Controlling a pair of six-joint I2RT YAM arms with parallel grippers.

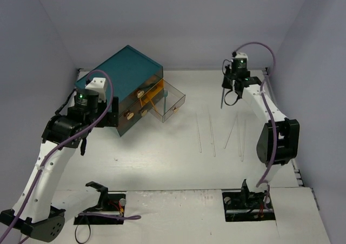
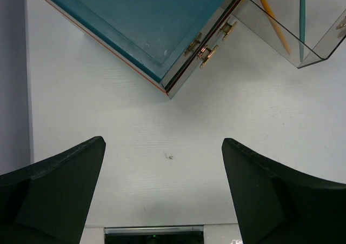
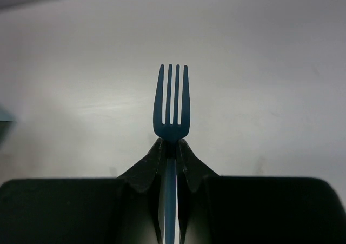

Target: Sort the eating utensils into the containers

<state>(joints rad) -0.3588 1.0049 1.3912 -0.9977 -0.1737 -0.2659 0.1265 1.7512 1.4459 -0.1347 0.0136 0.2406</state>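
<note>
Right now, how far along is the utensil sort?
Done: an orange utensil and a teal utensil lie in the pulled-out clear drawer. In hand: the right gripper is shut on a blue fork; the left gripper is open and empty near the teal chest. Left: roughly four clear utensils lie on the table, and the fork is not yet in a drawer.

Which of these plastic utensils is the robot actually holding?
The blue fork, pinched in the right gripper with tines sticking out. The clear ones lie flat on the table; an orange one sits in the open drawer.
</note>
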